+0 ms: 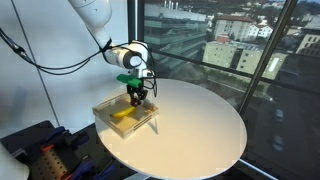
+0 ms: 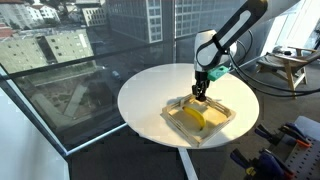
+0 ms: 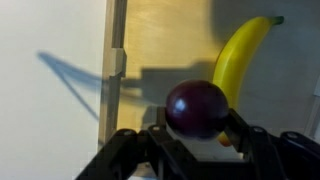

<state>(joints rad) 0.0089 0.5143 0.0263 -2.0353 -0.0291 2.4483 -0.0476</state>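
My gripper (image 3: 196, 128) is shut on a dark purple plum (image 3: 196, 108) and holds it just above a shallow wooden tray (image 3: 116, 60). A yellow banana (image 3: 240, 55) lies in the tray right beside the plum. In both exterior views the gripper (image 1: 136, 95) (image 2: 201, 92) hangs over the tray (image 1: 108, 107) (image 2: 227, 120), which sits on a round white table (image 1: 200, 125) (image 2: 150, 90). The banana shows in the tray in both exterior views (image 1: 124, 116) (image 2: 194, 118). The plum is small but can be made out in the exterior views.
The tray sits near the table's edge on the robot's side. Large windows (image 1: 230, 45) (image 2: 70, 50) surround the table. Dark equipment stands beside it, and cables hang from my arm. A wooden armchair (image 2: 292, 66) stands behind.
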